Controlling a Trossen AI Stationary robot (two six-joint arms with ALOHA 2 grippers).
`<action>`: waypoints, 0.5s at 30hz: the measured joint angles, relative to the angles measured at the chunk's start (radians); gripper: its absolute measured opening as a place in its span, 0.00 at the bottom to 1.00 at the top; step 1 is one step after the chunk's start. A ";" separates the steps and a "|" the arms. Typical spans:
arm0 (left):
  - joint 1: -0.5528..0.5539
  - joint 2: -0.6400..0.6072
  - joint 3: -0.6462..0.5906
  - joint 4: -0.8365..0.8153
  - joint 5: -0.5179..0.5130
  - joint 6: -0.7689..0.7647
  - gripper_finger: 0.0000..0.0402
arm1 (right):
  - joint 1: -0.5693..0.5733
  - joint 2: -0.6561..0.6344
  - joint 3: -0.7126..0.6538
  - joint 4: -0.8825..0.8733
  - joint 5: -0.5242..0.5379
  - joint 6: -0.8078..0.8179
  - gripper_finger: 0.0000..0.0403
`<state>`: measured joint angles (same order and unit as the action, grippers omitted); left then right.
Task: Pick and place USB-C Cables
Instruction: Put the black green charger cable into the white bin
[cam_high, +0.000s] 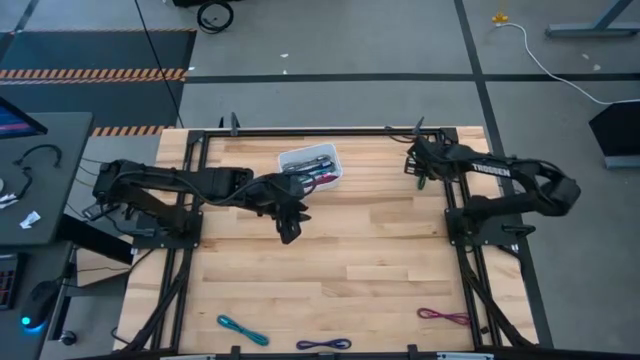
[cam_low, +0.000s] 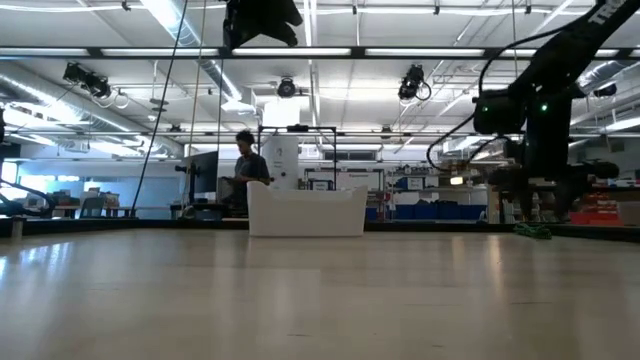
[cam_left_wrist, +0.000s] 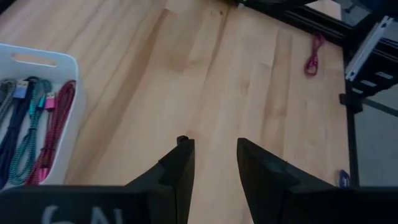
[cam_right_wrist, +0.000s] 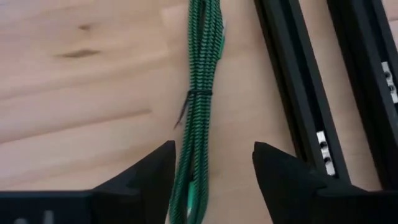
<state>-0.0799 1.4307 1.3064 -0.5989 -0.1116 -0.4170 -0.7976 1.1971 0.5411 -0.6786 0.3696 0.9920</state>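
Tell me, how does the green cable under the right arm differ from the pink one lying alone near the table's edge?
The green cable lies between the right tool's open fingers by the black rail; the pink cable lies far from either tool. The green one is pulled straight and tied mid-length; the pink one looks bent and looser. Both are short bundled cables resting on the wooden table.

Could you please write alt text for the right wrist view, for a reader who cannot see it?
The right gripper hangs open over a green USB-C cable, a slim bundle tied at its middle, lying on the wooden table and running between the two dark fingers. Black frame rails run alongside the cable, apart from it.
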 joint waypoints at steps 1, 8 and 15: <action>0.000 0.000 0.000 0.000 -0.008 -0.009 0.31 | -0.009 0.026 0.000 0.011 -0.001 -0.005 0.55; 0.001 0.000 0.000 0.005 -0.027 -0.078 0.31 | -0.022 0.219 0.008 0.149 -0.054 -0.108 0.49; -0.007 0.000 0.000 0.006 -0.027 -0.139 0.31 | -0.005 0.236 0.008 0.199 -0.049 -0.227 0.18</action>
<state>-0.0873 1.4311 1.3064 -0.5934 -0.1383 -0.5557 -0.8026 1.4335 0.5491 -0.4797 0.3207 0.7653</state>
